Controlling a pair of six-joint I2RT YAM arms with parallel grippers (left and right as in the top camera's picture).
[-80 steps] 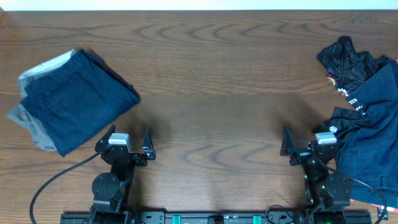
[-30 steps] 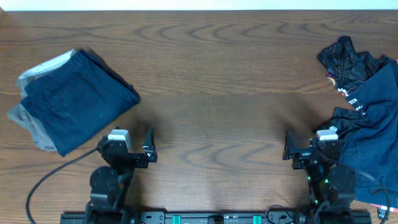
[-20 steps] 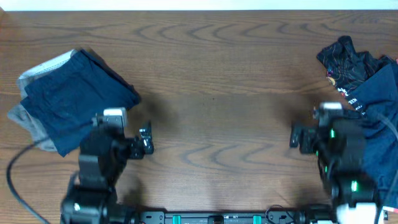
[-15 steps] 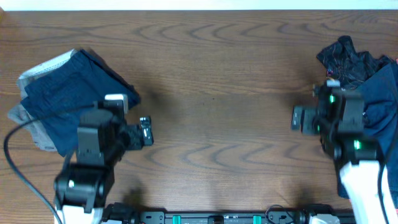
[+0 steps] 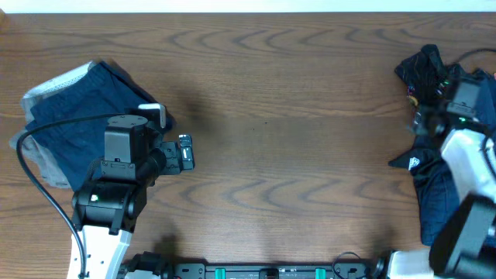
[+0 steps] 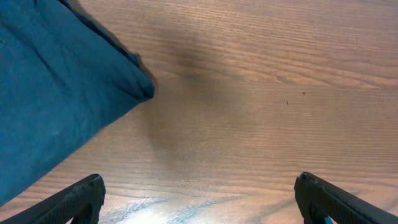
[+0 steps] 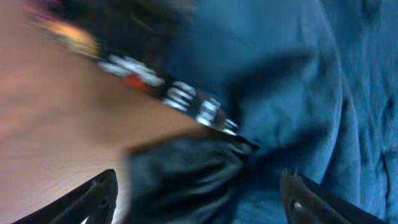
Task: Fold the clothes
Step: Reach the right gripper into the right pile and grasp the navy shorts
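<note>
A folded navy garment lies on grey pieces at the table's left; its corner shows in the left wrist view. An unfolded pile of clothes sits at the right edge: a black patterned piece and navy fabric, seen blurred in the right wrist view beside a dark piece. My left gripper is open and empty over bare wood beside the folded stack. My right gripper is open above the pile, its fingers either side of the cloth.
The wooden table spreads between the two piles. A black cable loops from the left arm over the folded stack. The table's far edge runs along the top.
Both arms have moved from their rest near the front edge. The left gripper has swung toward the folded stack; the right gripper has moved out over the unfolded pile.
</note>
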